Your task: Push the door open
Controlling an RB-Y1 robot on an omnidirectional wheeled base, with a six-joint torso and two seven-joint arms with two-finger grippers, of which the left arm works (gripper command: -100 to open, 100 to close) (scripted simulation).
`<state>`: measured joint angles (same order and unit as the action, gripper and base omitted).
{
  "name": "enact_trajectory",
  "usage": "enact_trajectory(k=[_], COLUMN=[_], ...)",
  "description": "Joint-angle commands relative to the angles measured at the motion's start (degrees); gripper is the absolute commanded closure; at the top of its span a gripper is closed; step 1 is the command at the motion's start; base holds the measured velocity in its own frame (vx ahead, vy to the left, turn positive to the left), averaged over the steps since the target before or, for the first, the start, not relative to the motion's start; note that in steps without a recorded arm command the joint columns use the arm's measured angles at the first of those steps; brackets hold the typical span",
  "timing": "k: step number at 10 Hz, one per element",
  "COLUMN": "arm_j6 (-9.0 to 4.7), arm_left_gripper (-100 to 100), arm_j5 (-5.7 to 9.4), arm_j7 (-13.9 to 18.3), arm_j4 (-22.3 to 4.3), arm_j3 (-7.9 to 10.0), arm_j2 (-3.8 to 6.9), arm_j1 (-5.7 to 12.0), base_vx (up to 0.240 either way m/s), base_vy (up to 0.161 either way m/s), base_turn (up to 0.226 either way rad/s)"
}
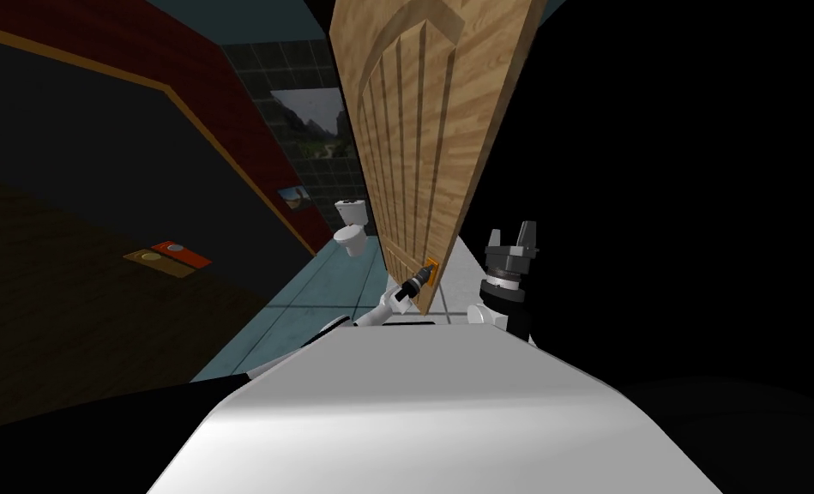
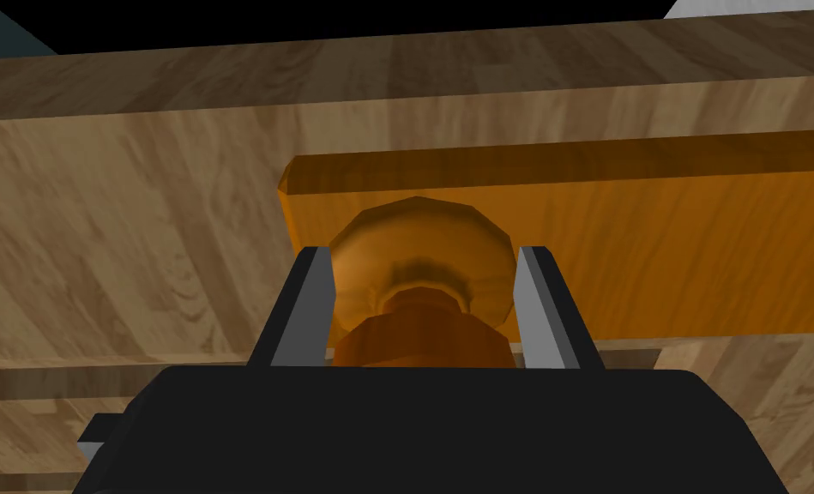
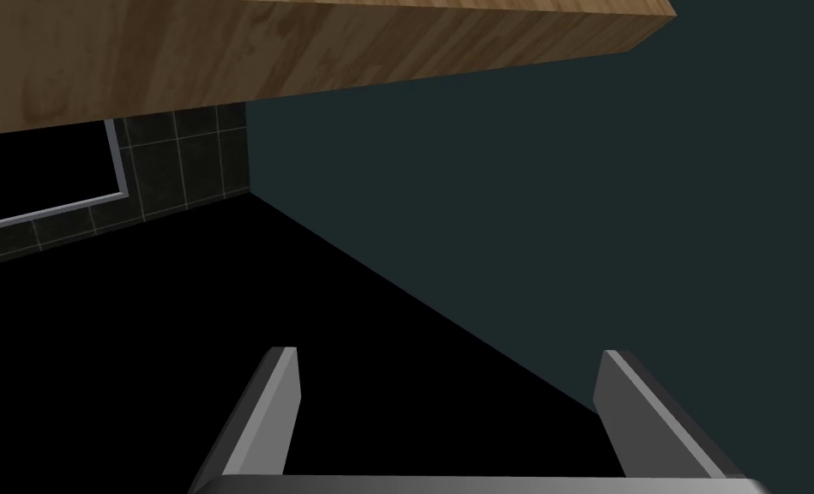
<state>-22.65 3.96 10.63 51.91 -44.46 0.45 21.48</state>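
Observation:
A wooden panelled door [image 1: 413,129] stands ajar ahead of me, seen nearly edge-on. Its orange knob [image 2: 420,266] sits on an orange plate [image 2: 654,240] on the door face [image 2: 139,214]. My left gripper [image 1: 426,274] [image 2: 420,296] is shut on the knob, with one finger [image 2: 310,309] pressing each side. To the right of the door's edge my right gripper [image 1: 514,236] [image 3: 448,403] is raised and open, holding nothing, with the door's edge [image 3: 310,51] beyond it.
Past the door lie a blue tiled floor [image 1: 336,283], a white toilet [image 1: 351,230] and a dark tiled wall with a window [image 1: 310,124]. A red wall [image 1: 182,69] runs on the left. A black area [image 1: 696,214] is to the right.

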Motion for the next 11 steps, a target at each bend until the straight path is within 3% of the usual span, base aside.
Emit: enact_trajectory(k=[1, 2, 3, 5, 6, 11], arm_j6=[-0.23, 0.11, -0.01, -0.01, -0.07, -0.18], arm_left_gripper=[100, 100, 100, 100, 100, 100], arm_j5=[0.08, 0.02, 0.03, 0.03, 0.08, 0.17], arm_j7=[-0.4, -0.1, -0.6, -0.6, -1.1, -2.0], arm_j4=[-0.3, -0.2, -0.4, -0.4, -0.8, -1.5], arm_j3=[1.01, 0.27, 1.53, 1.53, 2.98, 5.60], arm_j2=[-1.41, -0.83, -0.04, -0.04, 0.65, 0.86], arm_j1=[0.41, 0.08, 0.31, 0.31, 0.37, 0.47], base_vx=[0.131, 0.061, 0.057, 0.020, 0.005, 0.048], base_vy=[-0.175, -0.089, -0.125, -0.113, -0.112, -0.144], base_turn=[-0.009, -0.021, -0.017, 0.033, 0.024, 0.039])
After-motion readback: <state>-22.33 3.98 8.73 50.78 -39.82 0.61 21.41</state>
